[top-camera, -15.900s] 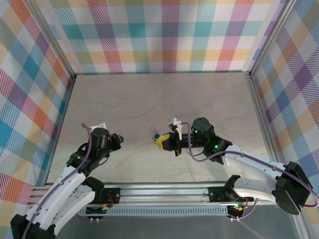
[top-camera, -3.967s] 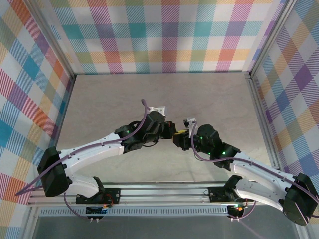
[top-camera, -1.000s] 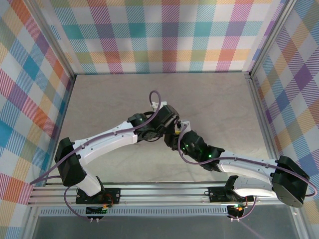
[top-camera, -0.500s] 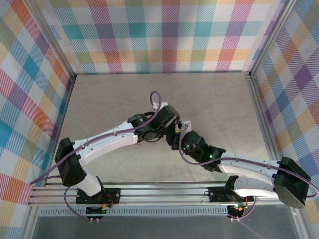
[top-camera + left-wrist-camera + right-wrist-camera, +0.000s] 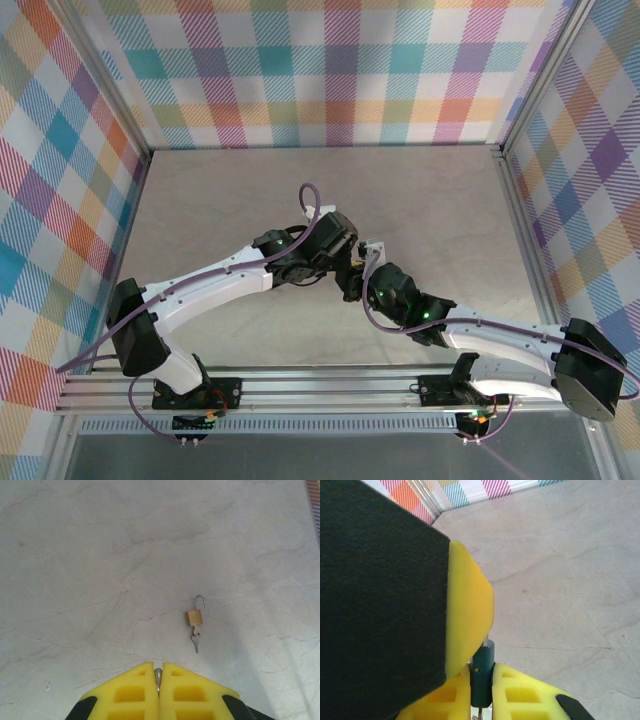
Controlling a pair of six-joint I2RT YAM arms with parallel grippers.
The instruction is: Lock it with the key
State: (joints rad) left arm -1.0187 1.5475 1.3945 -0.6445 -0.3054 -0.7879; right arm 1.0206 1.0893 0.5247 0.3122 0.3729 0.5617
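A small brass padlock lies on the pale table with its shackle swung open, and a silver key sticks out of its underside. It is well ahead of my left gripper, which is shut on a thin silver metal piece; I cannot tell what that piece is. My right gripper is shut on a dark teal flat piece with a small hole. The left gripper's yellow fingers hold the silver metal end sticking out of that piece. Both grippers meet mid-table, left and right.
The marbled tabletop is walled in by plaid panels with aluminium posts. The two arms cross the near middle of the table above the base rail. Open floor lies behind and to both sides of the grippers.
My right gripper's fingers are now slightly wider apart on the dark teal piece. Both arms have come together at the table's middle.
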